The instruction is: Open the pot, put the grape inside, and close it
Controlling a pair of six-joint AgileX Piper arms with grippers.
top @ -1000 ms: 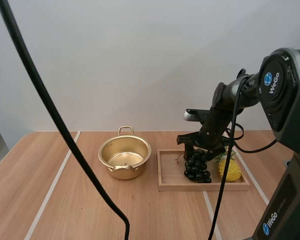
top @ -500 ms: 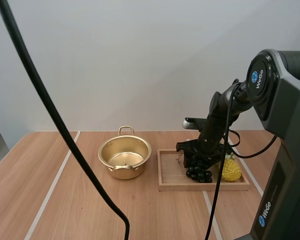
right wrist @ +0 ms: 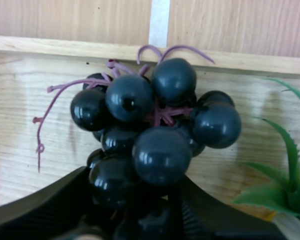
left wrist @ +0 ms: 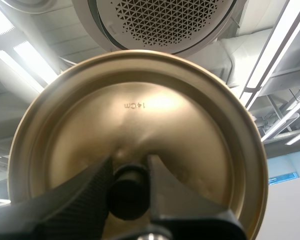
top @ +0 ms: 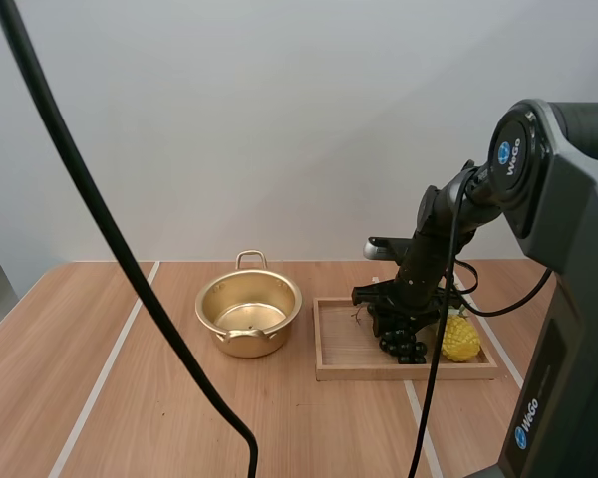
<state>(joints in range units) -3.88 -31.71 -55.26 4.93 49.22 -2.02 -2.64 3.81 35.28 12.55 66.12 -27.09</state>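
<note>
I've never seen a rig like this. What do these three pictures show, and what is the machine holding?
It is a robot with two arms. One camera looks down over the wooden table, where a round golden metal pot stands open beside a shallow wooden tray with a yellow toy pineapple. The other cameras ride on the wrists. The left arm's fingers pinch the black knob of the golden lid; the right arm's fingers are closing around a bunch of dark grapes over the tray.
</note>
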